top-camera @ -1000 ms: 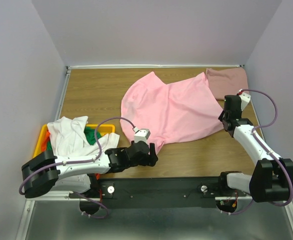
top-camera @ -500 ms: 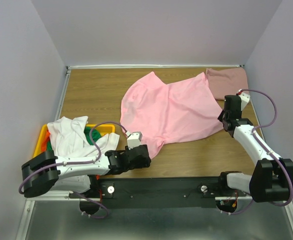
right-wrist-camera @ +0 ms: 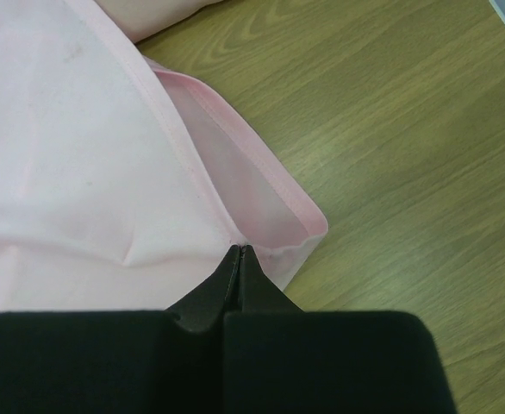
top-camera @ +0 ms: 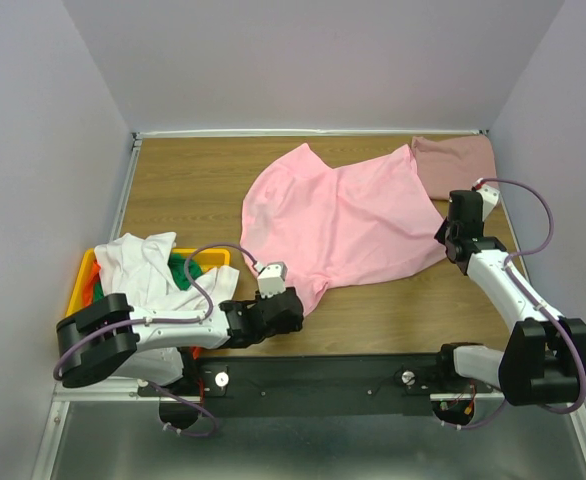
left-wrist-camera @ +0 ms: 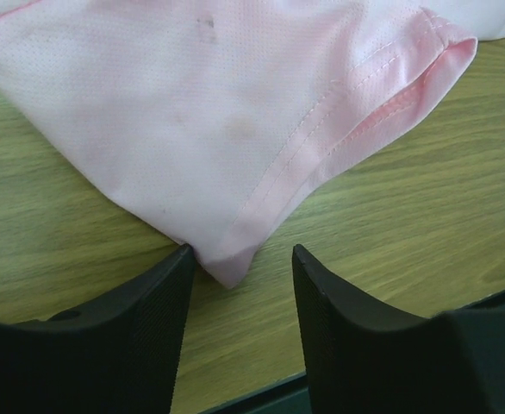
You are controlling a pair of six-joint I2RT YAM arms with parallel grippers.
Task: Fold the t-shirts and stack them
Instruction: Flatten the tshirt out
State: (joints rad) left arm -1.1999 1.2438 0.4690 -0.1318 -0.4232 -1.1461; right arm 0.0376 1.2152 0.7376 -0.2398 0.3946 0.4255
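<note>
Across the middle of the desk [top-camera: 173, 180], spread loosely: bright pink t-shirt [top-camera: 343, 220]. At its near hem corner, left end effector [left-wrist-camera: 240, 259], fingers apart and low over the wood, the corner tip in the gap, close against one finger. At its right edge, right end effector [right-wrist-camera: 240, 252], fingers pressed together, clamped on the folded hem. In the far right corner, dusty rose t-shirt [top-camera: 453, 165], partly under the bright one. At far left, white t-shirt [top-camera: 143, 265] draped over the yellow bin [top-camera: 216, 258], with green t-shirt [top-camera: 178, 268] beside it.
</note>
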